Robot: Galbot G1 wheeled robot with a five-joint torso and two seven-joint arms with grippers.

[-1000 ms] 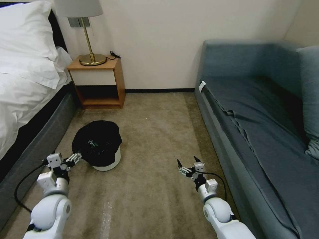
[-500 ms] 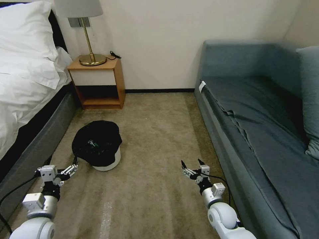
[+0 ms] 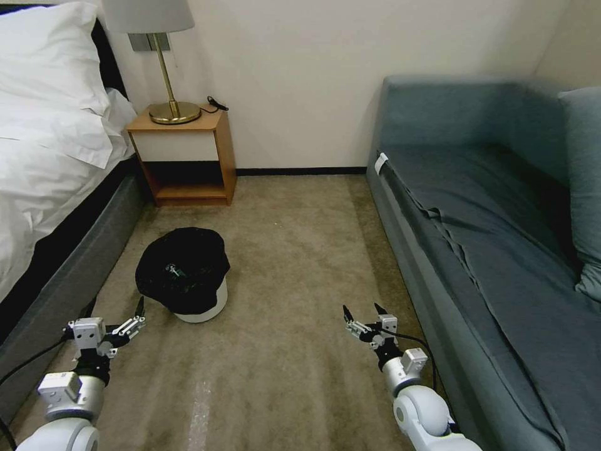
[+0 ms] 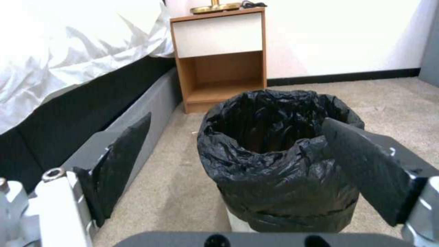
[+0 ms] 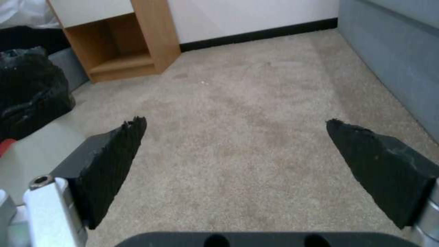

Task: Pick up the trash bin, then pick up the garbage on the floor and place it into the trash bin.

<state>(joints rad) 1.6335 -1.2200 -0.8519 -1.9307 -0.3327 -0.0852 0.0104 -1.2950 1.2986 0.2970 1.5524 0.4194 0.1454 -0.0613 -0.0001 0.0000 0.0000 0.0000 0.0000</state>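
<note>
Trash bin point(image 3: 188, 275) standing upright on the carpet point(image 3: 288, 263), between the bed point(image 3: 50, 188) on the left and the blue sofa point(image 3: 488, 238) on the right, in front of the wooden nightstand point(image 3: 184, 156). Wearing a crinkled glossy black bag point(image 4: 274, 151) draped over the rim and down most of the wall, leaving a band of white showing at the base. Holding something small with a greenish mark inside, too unclear to identify from the head view. Left gripper point(image 3: 119, 322) hovering well above the carpet just beside the bin on its near left, jaws spread wide and pinching nothing, not touching the bag. Seen from the left wrist view, framing the bin's mouth between the two dark pads point(image 4: 366, 168), with the bin a little farther off than the tips. Right gripper point(image 3: 362, 313) hanging over bare carpet near the sofa's edge, well apart from the bin, jaws likewise spread and gripping nothing. Looking from the right wrist view across open carpet toward the nightstand and the dark baseboard point(image 5: 260, 34), with the black bag at the edge. Brass lamp point(image 3: 169, 75) sitting on top of the nightstand against the wall.
</note>
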